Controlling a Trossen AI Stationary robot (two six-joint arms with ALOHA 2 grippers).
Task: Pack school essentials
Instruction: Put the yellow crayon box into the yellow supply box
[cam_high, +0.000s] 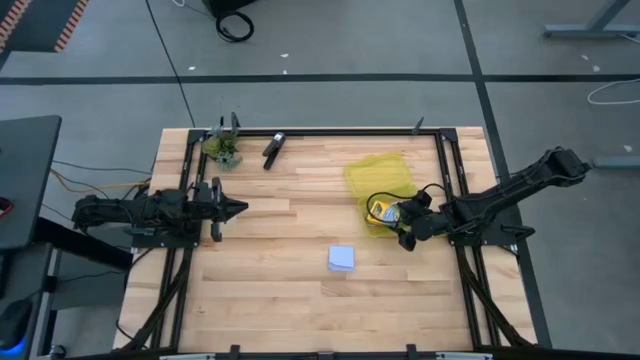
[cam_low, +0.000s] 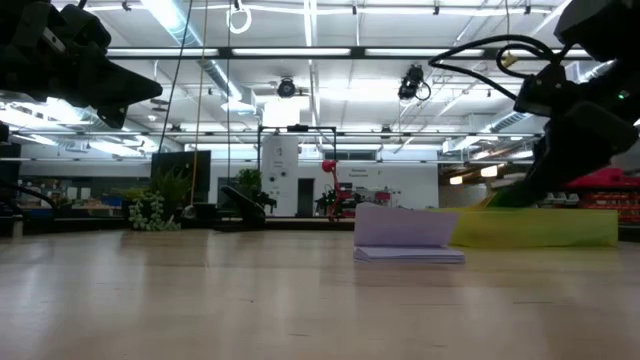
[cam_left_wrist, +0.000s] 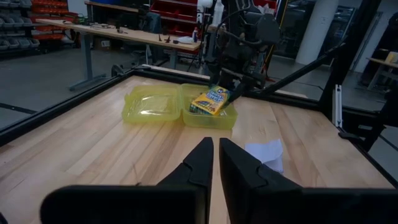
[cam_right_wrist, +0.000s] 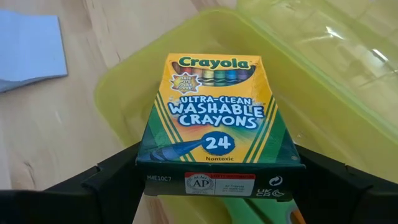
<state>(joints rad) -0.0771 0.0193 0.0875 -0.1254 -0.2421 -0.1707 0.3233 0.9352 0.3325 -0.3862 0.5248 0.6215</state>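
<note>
The right gripper (cam_right_wrist: 217, 180) opens around the yellow-green crayon box (cam_right_wrist: 214, 118) at its short bottom end, 1 finger on each side, and leaves it tilted in the open yellow case (cam_right_wrist: 124, 87) near the right side of the surface (cam_high: 280, 290). Something green-handled shows under the box, inside the case — probably the scissors, though little of it is visible.

The box looks like light, stiff cardboard with a smooth printed skin: it should hold its shape under a modest squeeze, but a hard pinch could dent it and a loose one could let it slide. The narrow end between the fingers seems a fair place to grip, since the flat faces give the fingers good bearing.

The case's hinged lid (cam_left_wrist: 149, 102) lies open beside the tray, away from the box's path. The pale blue square note pad (cam_high: 342, 258) rests on the wood near the case, apart from it. The left gripper (cam_high: 232, 208) waits over the left side, fingers pressed nearly together. A black clip-like object (cam_high: 272, 148) and a small green leafy clump (cam_high: 224, 148) sit at the far edge, well apart from the work.
</note>
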